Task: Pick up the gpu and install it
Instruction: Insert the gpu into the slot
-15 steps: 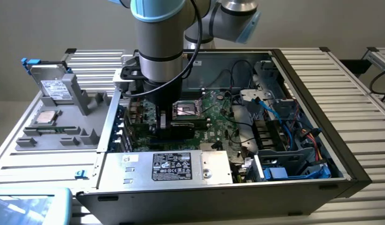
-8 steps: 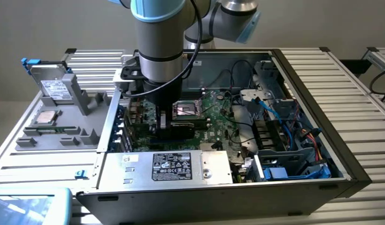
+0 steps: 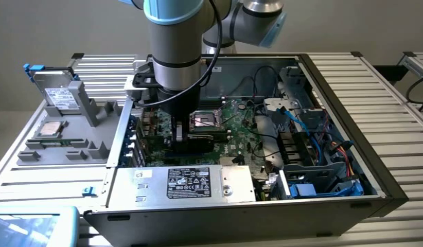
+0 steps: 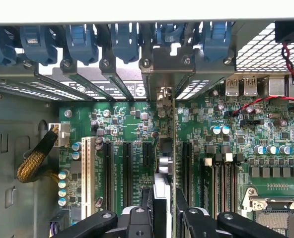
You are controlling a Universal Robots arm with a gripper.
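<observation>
While your half-closed pincer (image 4: 163,210) clamps the gpu (image 4: 162,171) edge-on, at seven o'clock of the socket (image 3: 206,121) in the exterior view, judge it stiff, light, fragile: grip edges, not components.

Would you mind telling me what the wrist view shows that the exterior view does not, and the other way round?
Wrist view: the gpu held edge-on in the pincer, above the expansion slots, with the blue slot latches in a row beyond.
Exterior view: the arm standing over the open case, the labelled power supply, and on the exterior view's left a grey tray with a drive.
Both: the green motherboard and the CPU socket.
</observation>
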